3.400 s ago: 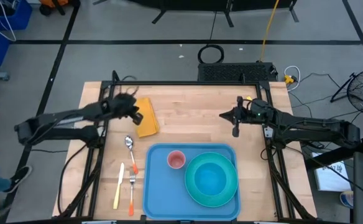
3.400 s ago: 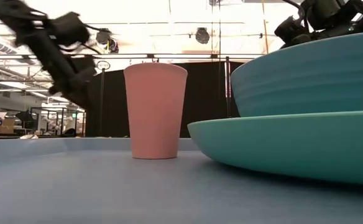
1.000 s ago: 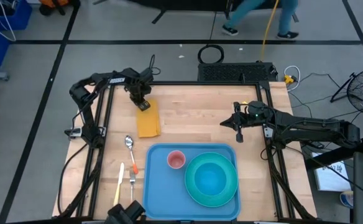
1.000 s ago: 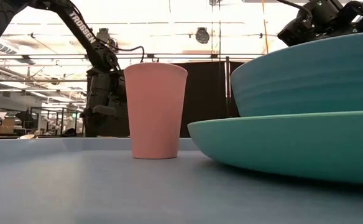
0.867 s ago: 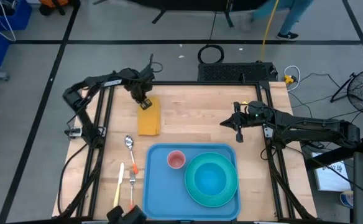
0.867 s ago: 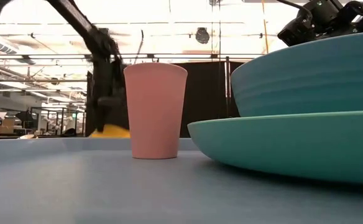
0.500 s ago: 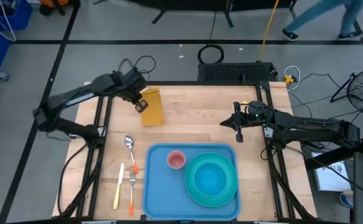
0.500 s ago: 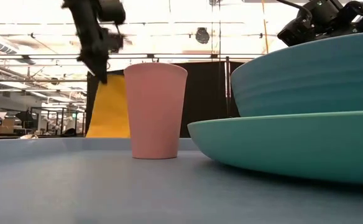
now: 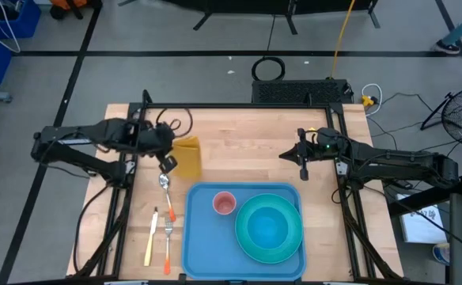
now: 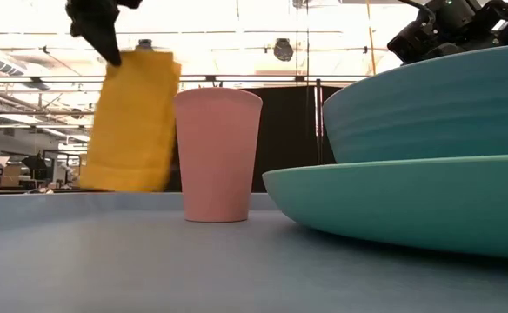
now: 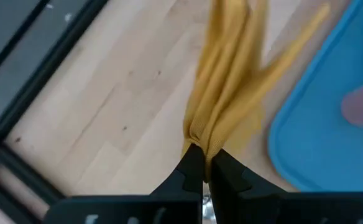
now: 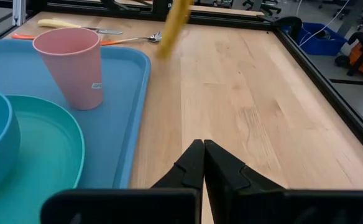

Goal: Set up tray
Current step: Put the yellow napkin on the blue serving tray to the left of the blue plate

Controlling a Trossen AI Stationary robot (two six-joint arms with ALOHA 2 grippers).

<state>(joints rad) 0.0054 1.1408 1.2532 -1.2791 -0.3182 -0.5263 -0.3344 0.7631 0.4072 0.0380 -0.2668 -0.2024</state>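
Observation:
A yellow cloth (image 9: 188,156) hangs over the table's left half, beyond the blue tray (image 9: 202,237), with my left gripper (image 9: 168,163) shut on it. In the low view the cloth (image 10: 132,122) hangs left of the pink cup (image 10: 217,155). On the tray stand the pink cup (image 9: 224,203) and a turquoise bowl on a turquoise plate (image 9: 269,228). My right gripper (image 9: 301,169) waits shut above the wood, right of centre, and holds nothing. My left gripper pinches the cloth's bunched top (image 11: 198,142) between its two fingers, several folds gathered together. The fingers come from above, slanting down. The cloth hangs below them in loose folds (image 10: 130,165); whether its lower end touches the table I cannot tell.
A spoon (image 9: 164,184), a fork with an orange handle (image 9: 168,234) and a knife with a yellow handle (image 9: 149,237) lie left of the tray. Bare wood (image 9: 247,150) stretches between the two grippers. A black frame (image 9: 239,106) borders the table.
My left gripper, shut on the cloth's far end, has risen and swung toward the table's near edge. The cloth, lying flat on the wood before, has been drawn up off it and now hangs from the fingers, nearer the tray.

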